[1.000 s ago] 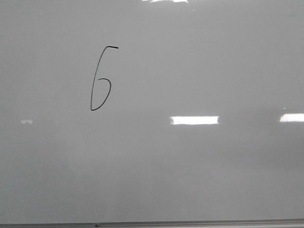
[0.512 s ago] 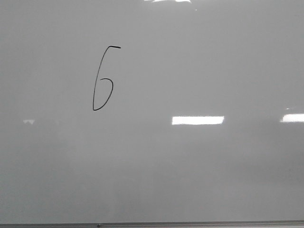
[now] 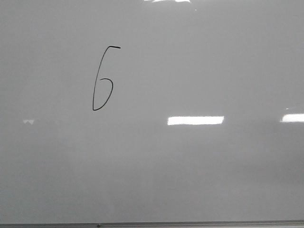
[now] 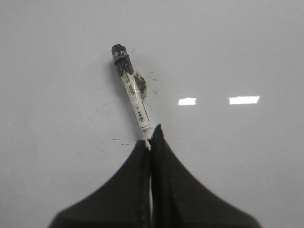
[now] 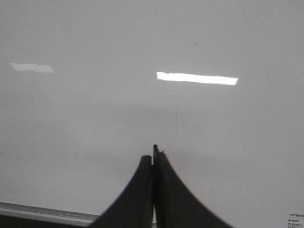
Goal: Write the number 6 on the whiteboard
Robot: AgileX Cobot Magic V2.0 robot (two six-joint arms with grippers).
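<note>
The number 6 (image 3: 102, 78) is a thin black figure drawn on the upper left of the whiteboard (image 3: 190, 180) in the front view. No gripper shows in that view. In the left wrist view my left gripper (image 4: 150, 137) is shut on the end of a white marker (image 4: 134, 95) with a black tip (image 4: 118, 52), which points away over the whiteboard (image 4: 237, 47). In the right wrist view my right gripper (image 5: 153, 154) is shut and empty above the whiteboard (image 5: 95, 118).
The board's thin dark edge strip (image 3: 152, 224) runs along the bottom of the front view and shows in the right wrist view (image 5: 42, 211). Faint black smudges (image 4: 114, 140) lie on the board near the marker. Bright light reflections (image 3: 195, 120) sit on the glossy surface.
The drawn 6 shifted slightly right in the view between the oldest frame and half a second ago. Since then only the reflection has widened a little to the left.
</note>
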